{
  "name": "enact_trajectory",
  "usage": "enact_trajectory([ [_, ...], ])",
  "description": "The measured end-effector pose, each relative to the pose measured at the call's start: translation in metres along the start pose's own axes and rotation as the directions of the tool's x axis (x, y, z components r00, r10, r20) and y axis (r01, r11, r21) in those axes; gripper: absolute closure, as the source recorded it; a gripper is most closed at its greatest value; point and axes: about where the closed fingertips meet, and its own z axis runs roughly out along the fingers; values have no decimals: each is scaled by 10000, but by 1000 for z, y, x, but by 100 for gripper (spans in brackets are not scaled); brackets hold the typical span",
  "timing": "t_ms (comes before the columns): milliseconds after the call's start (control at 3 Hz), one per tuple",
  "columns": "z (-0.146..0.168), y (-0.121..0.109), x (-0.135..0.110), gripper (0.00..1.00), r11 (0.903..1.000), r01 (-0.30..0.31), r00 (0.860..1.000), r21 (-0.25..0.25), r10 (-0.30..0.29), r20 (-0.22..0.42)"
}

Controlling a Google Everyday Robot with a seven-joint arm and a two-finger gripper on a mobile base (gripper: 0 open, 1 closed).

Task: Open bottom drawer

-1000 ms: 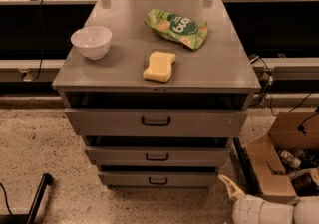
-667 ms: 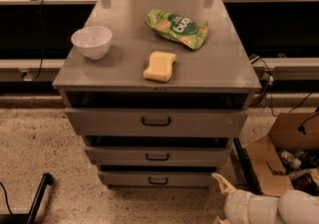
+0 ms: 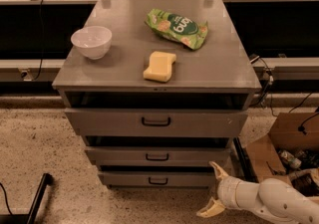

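Camera view: the bottom drawer [image 3: 124,178] has not been pulled out; its handle [image 3: 158,181] is untouched by the open, empty tool [image 3: 214,190] at lower right.

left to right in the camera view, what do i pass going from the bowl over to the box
white bowl → yellow sponge → gripper, jaws open, low by the right end of the bottom drawer → cardboard box. Green bag left out: it overlaps the sponge.
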Motion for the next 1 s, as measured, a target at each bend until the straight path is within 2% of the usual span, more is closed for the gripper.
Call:
enact_trajectory([
  [333, 6, -2, 4, 0, 10000, -48, 10000, 31, 48, 84],
  [667, 10, -1, 3, 0, 9995, 90, 9999, -289, -91, -47],
  [1000, 27, -5, 28, 0, 9903, 1044, 9899, -917, -1124, -868],
])
